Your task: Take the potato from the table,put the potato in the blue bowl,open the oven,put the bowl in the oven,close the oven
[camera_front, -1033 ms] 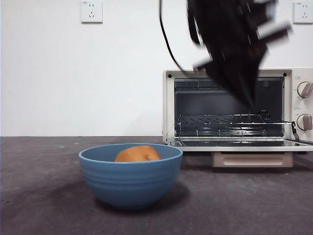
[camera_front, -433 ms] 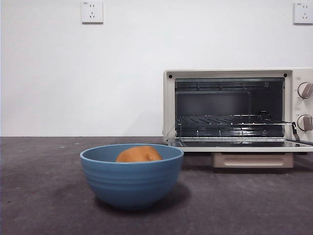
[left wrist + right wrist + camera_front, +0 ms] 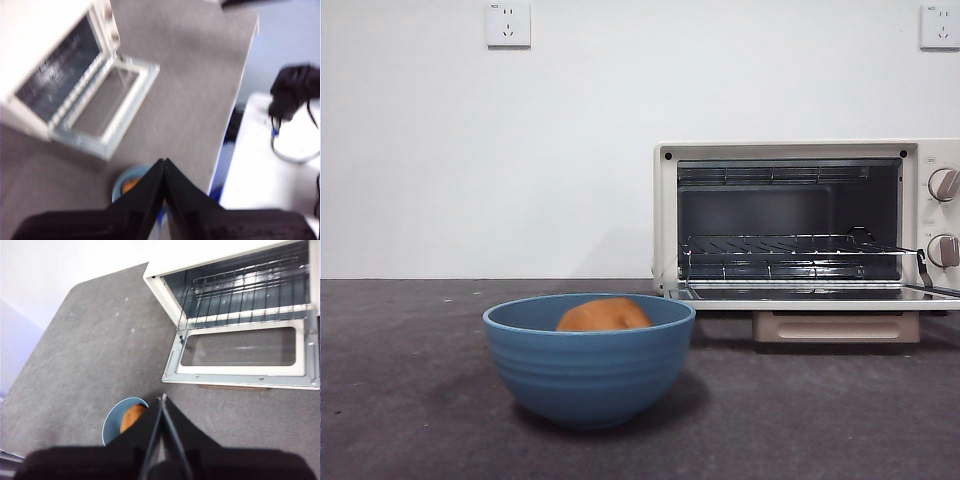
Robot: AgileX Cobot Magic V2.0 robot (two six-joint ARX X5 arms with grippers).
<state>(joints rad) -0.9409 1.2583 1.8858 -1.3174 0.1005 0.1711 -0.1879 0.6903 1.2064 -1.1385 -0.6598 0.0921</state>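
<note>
Grey table (image 3: 410,400) is carrying one blue bowl (image 3: 588,365) cradling one potato (image 3: 603,315) before one oven (image 3: 800,225) standing wide open, while both the left gripper (image 3: 164,162) and the right gripper (image 3: 162,399) are hovering high, clenched and empty.

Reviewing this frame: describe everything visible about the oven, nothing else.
The oven is a cream-white boxy toaster oven standing on the table, behind and to one side of the blue bowl, not touching it. Its glass door is dropped fully open and lies flat, framed in pale metal. Inside, a wire rack spans a dark, otherwise empty cavity. Two knobs sit stacked beside the opening. Neither end effector touches it.
</note>
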